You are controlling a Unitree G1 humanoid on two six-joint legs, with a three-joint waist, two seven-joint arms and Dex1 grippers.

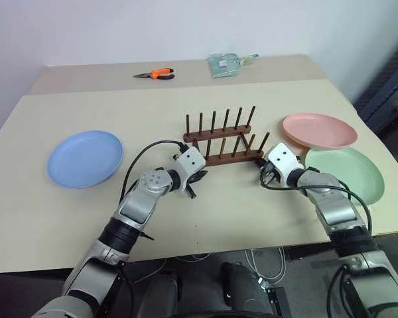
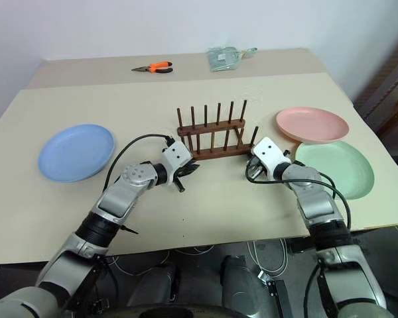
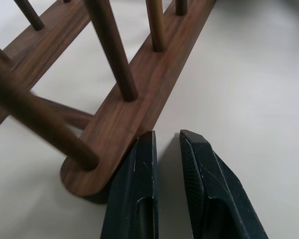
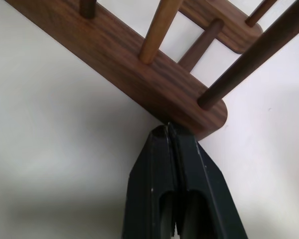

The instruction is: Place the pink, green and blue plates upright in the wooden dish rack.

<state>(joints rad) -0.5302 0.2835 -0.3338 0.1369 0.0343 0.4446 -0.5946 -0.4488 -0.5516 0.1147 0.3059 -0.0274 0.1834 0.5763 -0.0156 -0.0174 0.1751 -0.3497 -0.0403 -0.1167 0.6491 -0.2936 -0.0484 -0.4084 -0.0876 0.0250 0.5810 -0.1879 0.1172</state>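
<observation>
At the table's (image 1: 53,232) centre stands the empty rack (image 1: 222,140). The blue plate (image 1: 85,158) lies flat at its 9 o'clock; pink plate (image 1: 318,130) and green plate (image 1: 348,172) overlap at 3 o'clock. Pliers (image 1: 155,74) and a clear bag (image 1: 227,64) lie at 12 o'clock. The left gripper (image 3: 167,144), fingers barely parted, and right gripper (image 4: 168,130), pressed closed, each touch a rack end, holding nothing.

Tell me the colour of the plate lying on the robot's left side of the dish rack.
Light blue plate, alone left of the wooden dish rack; it shows best in the left eye view.
</observation>
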